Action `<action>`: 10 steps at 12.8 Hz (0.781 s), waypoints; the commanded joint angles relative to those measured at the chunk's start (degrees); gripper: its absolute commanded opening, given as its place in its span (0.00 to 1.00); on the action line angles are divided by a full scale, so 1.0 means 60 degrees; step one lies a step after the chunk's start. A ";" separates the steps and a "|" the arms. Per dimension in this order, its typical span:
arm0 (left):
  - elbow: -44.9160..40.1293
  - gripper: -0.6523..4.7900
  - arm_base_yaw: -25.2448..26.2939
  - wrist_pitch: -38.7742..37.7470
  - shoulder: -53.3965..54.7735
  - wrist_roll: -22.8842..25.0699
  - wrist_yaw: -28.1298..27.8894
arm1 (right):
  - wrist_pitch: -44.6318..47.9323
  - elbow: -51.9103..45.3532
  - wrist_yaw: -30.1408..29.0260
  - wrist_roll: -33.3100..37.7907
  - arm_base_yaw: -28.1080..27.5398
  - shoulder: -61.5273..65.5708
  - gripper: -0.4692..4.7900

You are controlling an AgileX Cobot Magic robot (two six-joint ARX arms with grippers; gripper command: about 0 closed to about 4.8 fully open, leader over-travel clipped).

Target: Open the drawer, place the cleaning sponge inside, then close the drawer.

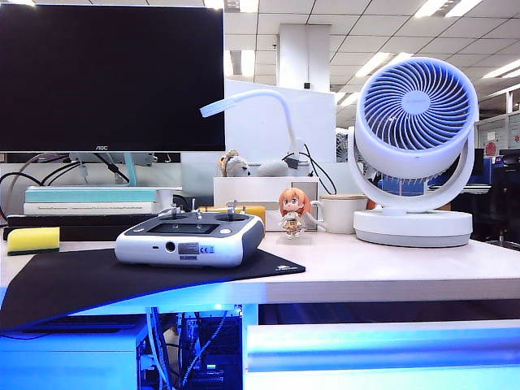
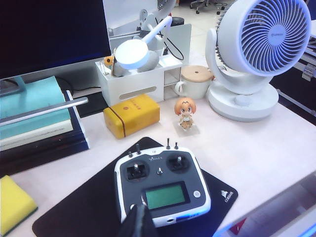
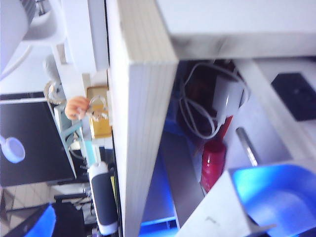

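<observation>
The cleaning sponge lies at the desk's far left edge, light and squashy (best pinched across its foam sides). The left gripper, pressed together, hovers over the grey controller. The right gripper, spread wide, sits unseen below the desk by the drawer.

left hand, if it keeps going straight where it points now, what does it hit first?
Most likely the grey controller. In the left wrist view the shut left hand shows as dark fingertips over the controller's near edge, on the black mat. How high it hangs above the controller is unclear.
</observation>
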 commanded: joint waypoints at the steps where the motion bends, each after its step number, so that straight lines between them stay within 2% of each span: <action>1: 0.0040 0.11 0.0007 0.0120 -0.0015 0.0069 0.0040 | 0.1745 0.0164 -0.0412 -0.0171 -0.0117 -0.0466 1.00; 4: 0.0040 0.11 0.0007 0.0255 -0.0015 0.0069 0.0018 | 0.1759 0.0168 -0.0226 -0.0164 -0.0477 -0.0597 1.00; 7: 0.0040 0.11 0.0007 0.0579 -0.0015 0.0069 0.0015 | 0.1759 0.0189 -0.0200 0.0044 -0.1636 -0.0739 1.00; 9: 0.0040 0.11 0.0007 0.0616 0.0000 0.0069 0.0007 | 0.1905 0.0200 0.0408 0.0372 -0.2692 -0.0900 1.00; 10: 0.0040 0.11 0.0007 0.0619 0.0004 0.0066 0.0011 | 0.1942 0.0204 0.0812 0.0528 -0.2718 -0.1144 1.00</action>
